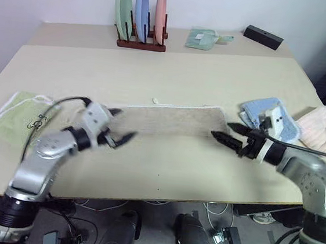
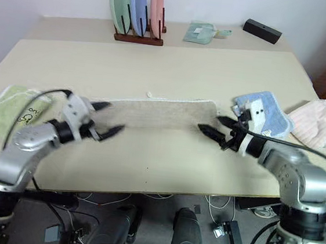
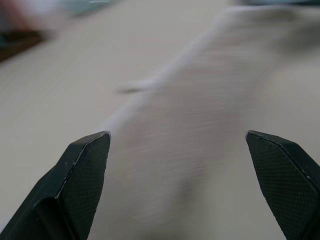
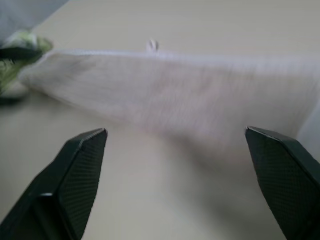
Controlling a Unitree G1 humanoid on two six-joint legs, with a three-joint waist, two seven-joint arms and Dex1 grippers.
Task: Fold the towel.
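Note:
The towel (image 1: 169, 121) is a beige terry cloth with a white edge, lying as a long narrow strip across the middle of the table (image 1: 173, 76). My left gripper (image 1: 125, 125) hovers at its left end, open, with nothing between its fingers. My right gripper (image 1: 220, 130) hovers at the strip's right end, also open and empty. The left wrist view looks along the towel (image 3: 200, 125) between wide-spread fingertips (image 3: 87, 170). In the right wrist view the towel (image 4: 175, 95) lies flat beyond the spread fingertips (image 4: 80, 170).
A green towel (image 1: 21, 116) lies at the table's left edge. A light-blue towel (image 1: 268, 115) and a pink cloth (image 1: 325, 130) lie on the right. At the back stand a plate rack (image 1: 142, 15), a pale green dustpan (image 1: 202, 39) and a black box (image 1: 263, 37).

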